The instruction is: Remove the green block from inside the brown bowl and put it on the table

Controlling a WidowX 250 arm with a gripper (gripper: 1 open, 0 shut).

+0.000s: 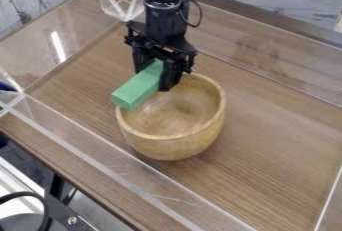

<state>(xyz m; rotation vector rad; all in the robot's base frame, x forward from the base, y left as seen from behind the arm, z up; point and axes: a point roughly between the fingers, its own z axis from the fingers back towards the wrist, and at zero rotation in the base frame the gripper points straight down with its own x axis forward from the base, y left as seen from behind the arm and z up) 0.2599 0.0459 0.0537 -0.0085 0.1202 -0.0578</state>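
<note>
Green block (138, 86), one, clamped in the claw (166, 76) beside one brown bowl (170, 125).

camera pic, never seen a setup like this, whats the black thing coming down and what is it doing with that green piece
The black thing is a robot arm ending in a gripper, a two-fingered clamp pointing down. The single view looks down from above and to one side. The gripper is shut on the green block, which hangs tilted over the left rim of the brown bowl. The bowl looks empty and is tilted up off the table, a wood-grain surface edged by clear plastic walls. Whether the block touches the rim is hard to tell.
</note>
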